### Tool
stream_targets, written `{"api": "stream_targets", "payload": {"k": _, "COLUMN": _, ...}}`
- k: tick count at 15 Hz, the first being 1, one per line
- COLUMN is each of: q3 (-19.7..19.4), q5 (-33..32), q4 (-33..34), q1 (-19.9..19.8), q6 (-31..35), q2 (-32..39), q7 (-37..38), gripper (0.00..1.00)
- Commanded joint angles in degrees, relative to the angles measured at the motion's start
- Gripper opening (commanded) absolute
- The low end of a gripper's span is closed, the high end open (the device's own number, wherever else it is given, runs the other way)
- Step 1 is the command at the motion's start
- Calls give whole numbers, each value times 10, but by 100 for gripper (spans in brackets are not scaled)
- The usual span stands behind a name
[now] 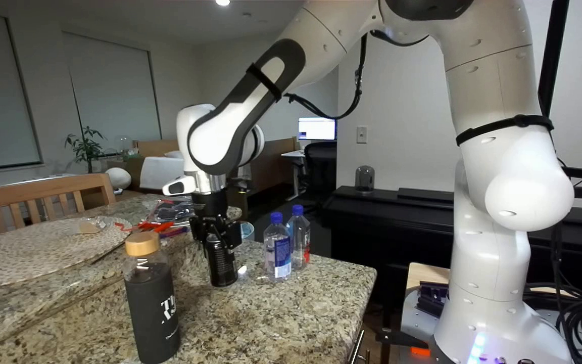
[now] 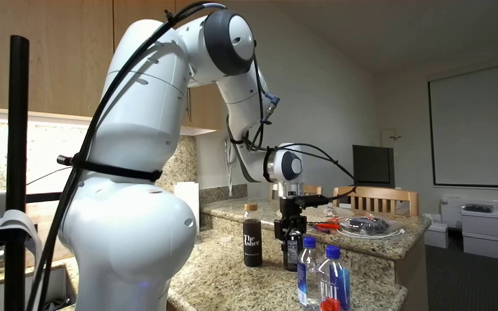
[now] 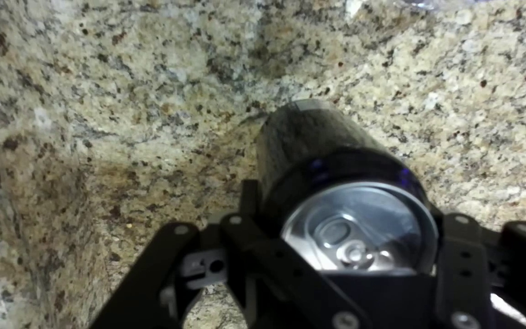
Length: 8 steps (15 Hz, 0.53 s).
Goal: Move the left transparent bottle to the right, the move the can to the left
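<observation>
In an exterior view, the gripper (image 1: 217,243) hides from you part of the can (image 1: 222,267); of the two clear bottles (image 1: 276,253), one partly covers the other; the upper edge cuts off the arm (image 1: 316,43).

Plain pale walls (image 1: 397,91), ceiling light (image 1: 223,2) is on, big windows (image 1: 111,83) are shaded over, with a leafy plant (image 1: 86,149) by them. There's a two-level granite tabletop (image 1: 281,323), slatted wooden chairs (image 2: 376,192) behind it, wood cabinets (image 2: 67,56) up top, a lit monitor (image 1: 316,128) way back, and dark floor (image 2: 461,276).
</observation>
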Motion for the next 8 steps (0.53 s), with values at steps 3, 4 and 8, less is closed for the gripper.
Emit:
{"api": "stream_targets", "payload": {"k": 3, "q3": 12, "q5": -30, "q4": -35, "q1": 18, "q6": -39, "q2": -71, "q7": 73, "gripper": 47}}
{"api": "stream_targets", "payload": {"k": 4, "q3": 15, "q5": -31, "q4": -40, "q1": 22, "q6": -45, "q2": -79, "q7": 84, "gripper": 47}}
{"api": "stream_targets", "payload": {"k": 8, "q3": 28, "q5": -34, "q4": -66, "q1": 38, "q6": -73, "q2": -114, "q7": 119, "gripper": 47}}
